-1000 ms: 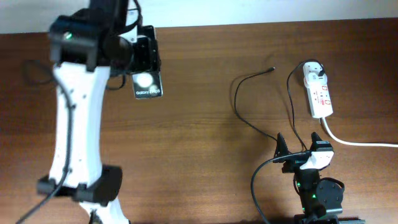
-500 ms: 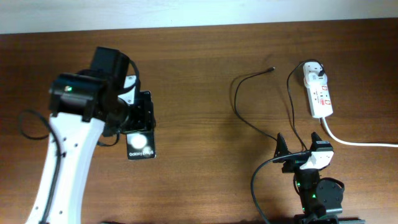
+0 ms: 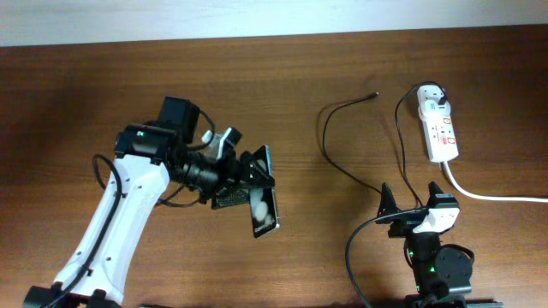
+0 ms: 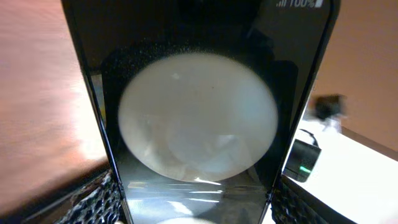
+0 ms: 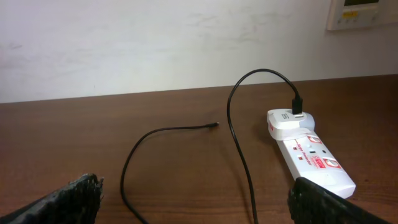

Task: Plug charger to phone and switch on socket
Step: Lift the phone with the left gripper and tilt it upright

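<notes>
Phone (image 3: 264, 212) is well left of socket (image 3: 440, 130), tilted, pinched in my left gripper (image 3: 247, 178). Charger (image 5: 180, 128) tip lies just left of socket. Right gripper (image 3: 411, 198) is spread, below socket. Best to aim the phone's port at that tip and hold steady.

The overhead view is bright, even and sharp. The brown table (image 3: 282, 94) looks paler in the middle and darker at the upper left corner. In the left wrist view the phone (image 4: 196, 118) is very close. Its shiny face shows a big round pale shape in the middle, and the left and right edges are blurry. The right wrist view is clear, with a bright white wall (image 5: 124, 43) on top.
</notes>
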Robot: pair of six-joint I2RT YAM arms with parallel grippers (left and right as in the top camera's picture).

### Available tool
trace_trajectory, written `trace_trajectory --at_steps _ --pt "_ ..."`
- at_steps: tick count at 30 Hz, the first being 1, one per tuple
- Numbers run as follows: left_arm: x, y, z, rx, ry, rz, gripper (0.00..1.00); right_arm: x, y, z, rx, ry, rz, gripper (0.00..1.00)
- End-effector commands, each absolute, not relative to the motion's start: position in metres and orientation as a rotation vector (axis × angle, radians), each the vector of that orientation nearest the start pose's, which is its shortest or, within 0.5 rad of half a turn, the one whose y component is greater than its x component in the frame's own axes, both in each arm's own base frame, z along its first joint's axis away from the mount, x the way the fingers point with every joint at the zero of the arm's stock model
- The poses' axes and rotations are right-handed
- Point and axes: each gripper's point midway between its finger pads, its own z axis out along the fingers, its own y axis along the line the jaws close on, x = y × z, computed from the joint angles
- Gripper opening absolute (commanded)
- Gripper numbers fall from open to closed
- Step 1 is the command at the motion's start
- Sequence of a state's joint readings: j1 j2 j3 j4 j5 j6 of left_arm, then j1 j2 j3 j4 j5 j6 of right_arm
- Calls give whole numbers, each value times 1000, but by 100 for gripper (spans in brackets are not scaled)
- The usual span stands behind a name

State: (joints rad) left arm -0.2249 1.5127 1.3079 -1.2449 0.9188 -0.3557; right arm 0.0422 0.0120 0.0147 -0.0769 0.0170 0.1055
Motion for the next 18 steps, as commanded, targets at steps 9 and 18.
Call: trace_trajectory --at_steps 9,18 --pt "230 -217 258 -784 2951 -1944 69 246 9 155 63 1650 106 99" --pt "230 -217 258 -784 2951 -1943 65 246 9 155 63 1650 106 99"
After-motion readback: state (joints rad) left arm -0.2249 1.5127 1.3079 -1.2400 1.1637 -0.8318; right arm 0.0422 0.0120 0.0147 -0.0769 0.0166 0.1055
